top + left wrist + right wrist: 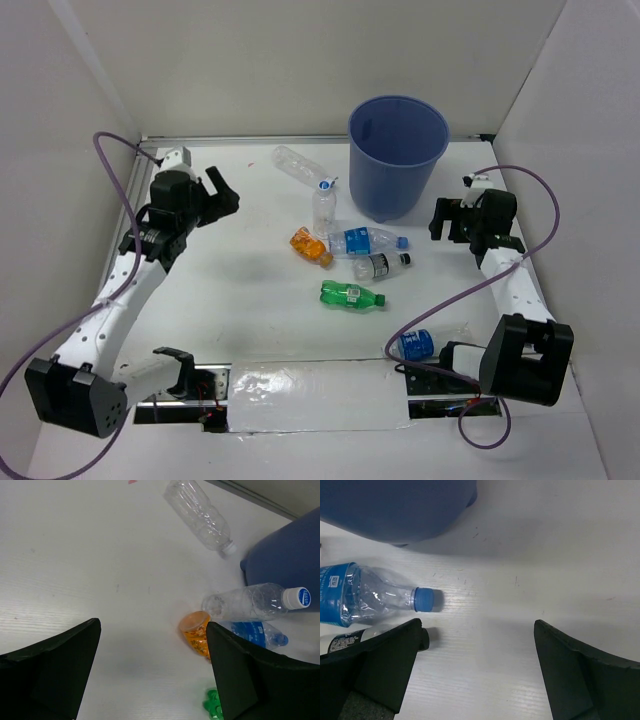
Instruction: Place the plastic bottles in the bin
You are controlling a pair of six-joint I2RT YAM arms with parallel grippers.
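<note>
The blue bin [396, 150] stands at the back, right of centre. Bottles lie left and in front of it: a clear one [298, 163], an upright clear one with a blue cap [324, 205], an orange one [311, 247], a blue-labelled one [366, 240], a dark-labelled one [382, 265] and a green one [351, 294]. A squat blue-labelled bottle [415, 345] lies by the right arm's base. My left gripper [226, 192] is open and empty, left of the bottles. My right gripper [437, 220] is open and empty, right of the blue-labelled bottle [365, 597].
White walls close in the table on the left, back and right. The left wrist view shows the clear bottle [200, 515], the capped bottle [255, 601], the orange bottle [196, 632] and the bin [287, 562]. Purple cables loop beside both arms.
</note>
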